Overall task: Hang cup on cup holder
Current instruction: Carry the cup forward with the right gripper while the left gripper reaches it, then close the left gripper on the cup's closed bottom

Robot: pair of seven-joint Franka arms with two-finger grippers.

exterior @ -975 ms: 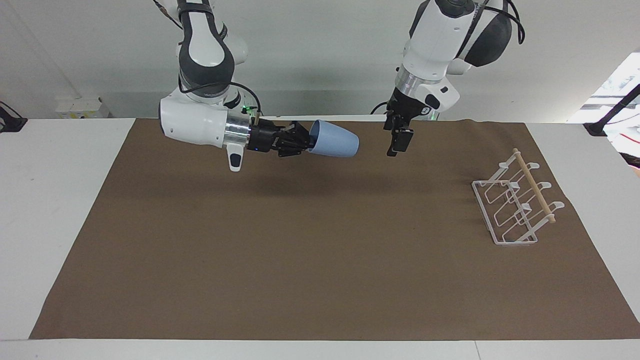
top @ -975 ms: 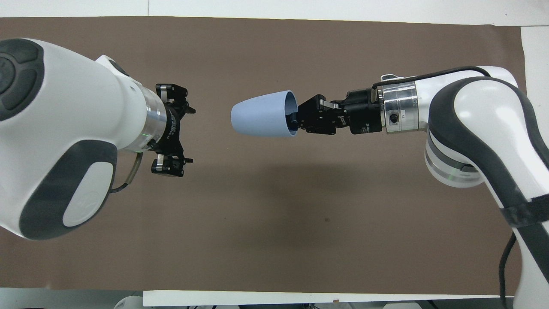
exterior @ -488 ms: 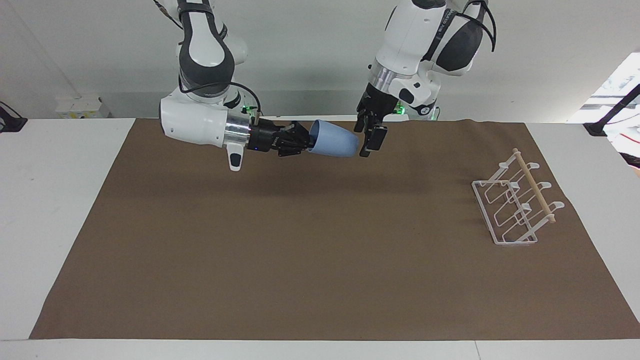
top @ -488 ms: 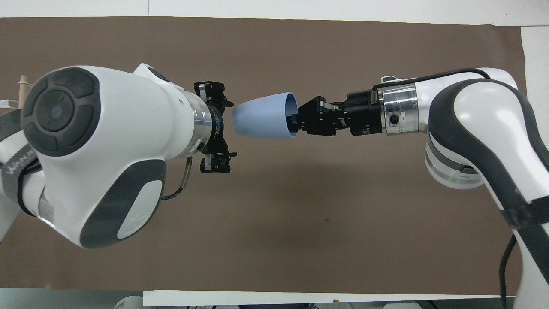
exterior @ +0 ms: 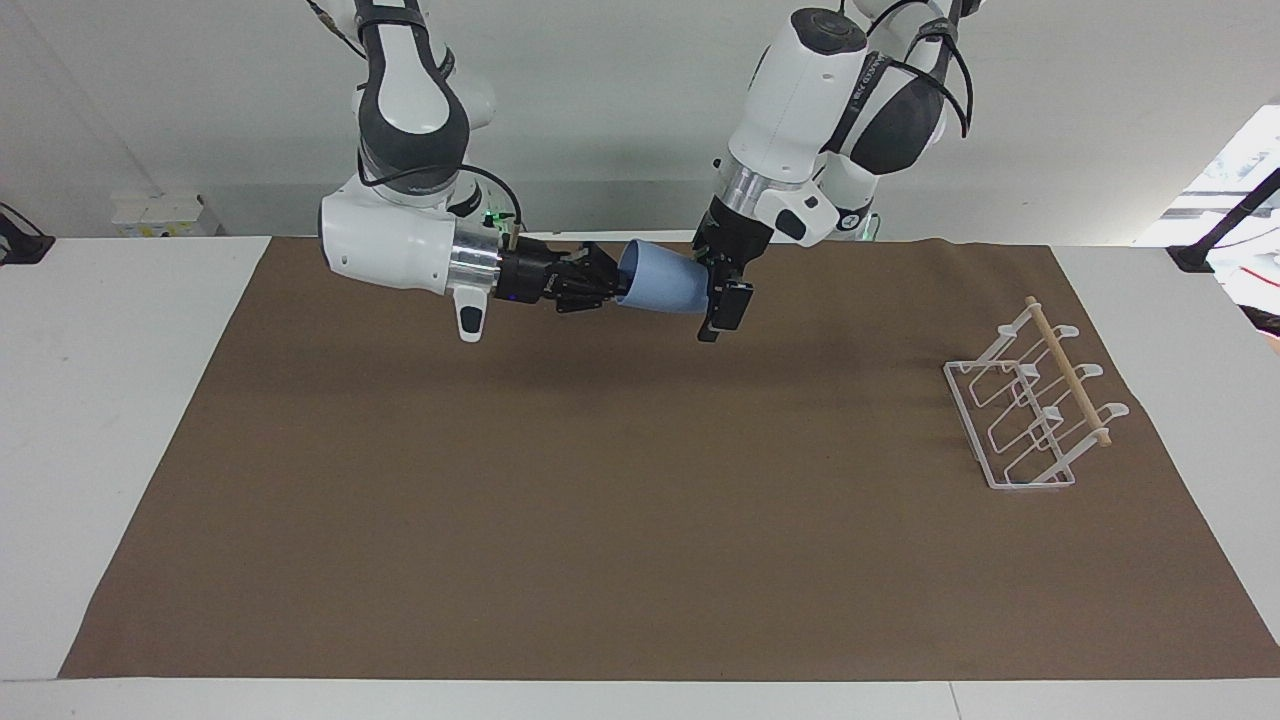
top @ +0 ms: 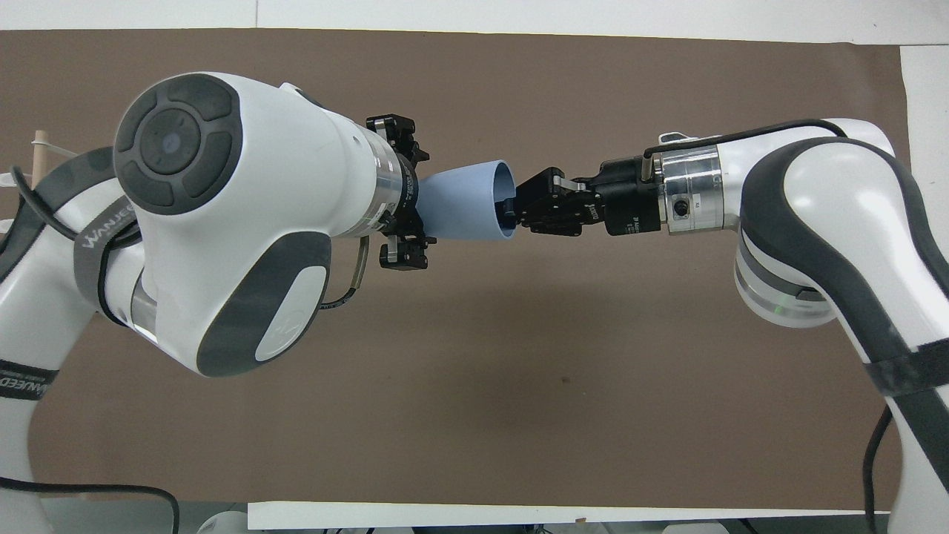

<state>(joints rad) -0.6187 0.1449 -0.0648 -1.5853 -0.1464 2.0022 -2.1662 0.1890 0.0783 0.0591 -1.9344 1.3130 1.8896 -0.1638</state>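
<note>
One cup [exterior: 662, 287] held sideways in the air over the bench [exterior: 600, 480], rim pinched by right gripper [exterior: 612, 284], base between spread jaws of left gripper [exterior: 722, 295], seemingly for handover toward cup holder [exterior: 1030, 410], well apart from cup.

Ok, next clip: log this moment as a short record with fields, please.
cup: light blue cup, held on its side in the air over the brown mat
right end effector: shut on the cup's rim
left end effector: open, fingers straddling the cup's base end
cup holder: on the mat toward the left arm's end, no cup on it
stage: handover between arms, cup not yet hung
</note>
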